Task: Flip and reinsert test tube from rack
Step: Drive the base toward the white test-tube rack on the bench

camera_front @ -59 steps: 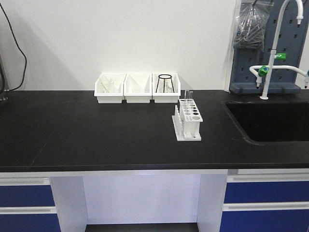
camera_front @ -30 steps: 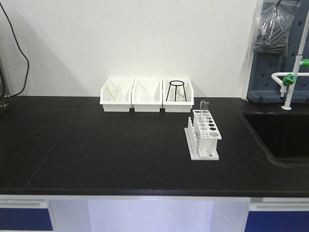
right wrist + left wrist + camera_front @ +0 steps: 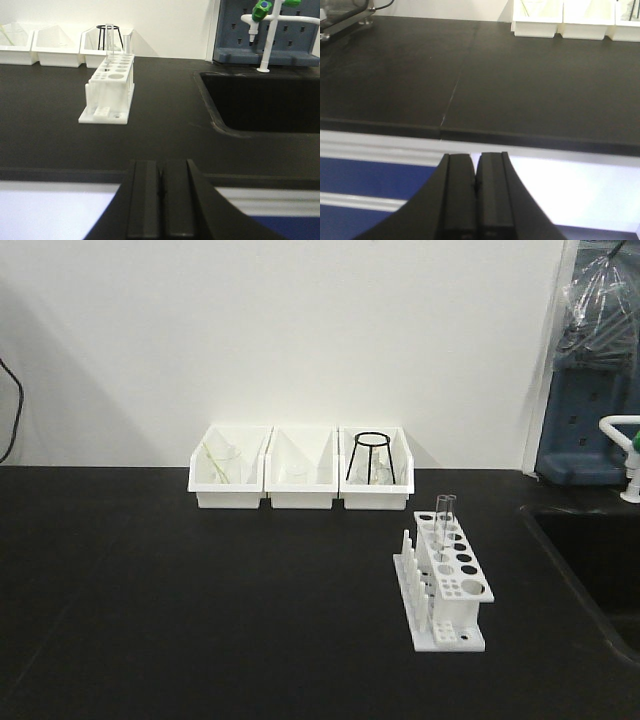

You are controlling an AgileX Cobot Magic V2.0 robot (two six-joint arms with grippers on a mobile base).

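The white rack (image 3: 452, 588) stands on the black counter right of centre, its pegs along the left side. Clear test tubes (image 3: 444, 516) stand upright in its far holes. The rack also shows in the right wrist view (image 3: 109, 89), with the tubes (image 3: 126, 42) at its far end. My left gripper (image 3: 475, 172) is shut and empty, in front of the counter's front edge. My right gripper (image 3: 161, 180) is shut and empty, also in front of the counter edge, well short of the rack. Neither gripper shows in the front view.
Three white bins (image 3: 300, 468) line the back wall; the right one holds a black wire stand (image 3: 370, 456). A sunken black sink (image 3: 260, 102) lies right of the rack, with a tap (image 3: 265, 30) and a blue pegboard (image 3: 590, 410) behind it.
The front view has moved closer to the counter and shifted, so the rack and bins appear larger and lower in the frame. Nothing on the counter has moved.
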